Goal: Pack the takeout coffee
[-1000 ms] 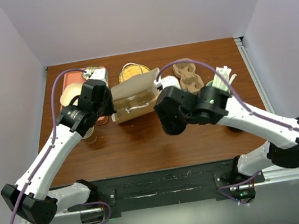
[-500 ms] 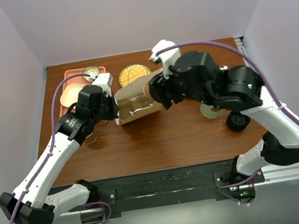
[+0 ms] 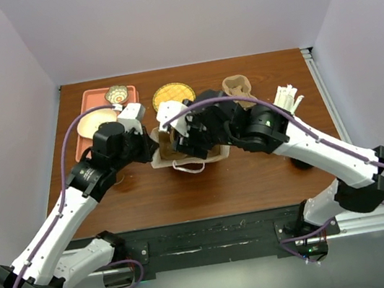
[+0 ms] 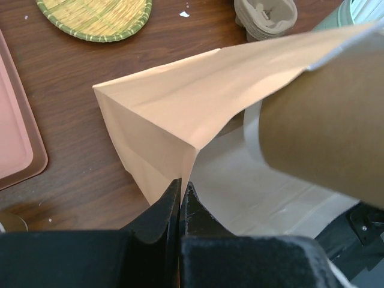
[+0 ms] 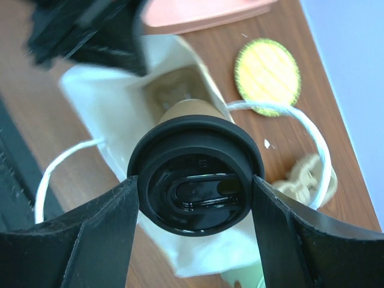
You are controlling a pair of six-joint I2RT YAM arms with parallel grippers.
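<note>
Since the earlier frame the right arm has moved from beside the paper bag [image 4: 174, 114] to over its mouth. The right hand [image 5: 195, 201] is spread wide and grips the coffee cup [image 5: 198, 180] on both sides, just under the black lid, with the cup's lower part already entering the bag. The left hand [image 4: 180, 198] is pressed together, pinching the near edge of the bag to keep it open.

I judge the cup to be light, with a soft wall that crushes easily, and the lid may pop off. It is better to hold it upright by the wall.

Deep inside the bag something brownish shows; I cannot tell what it is.
</note>
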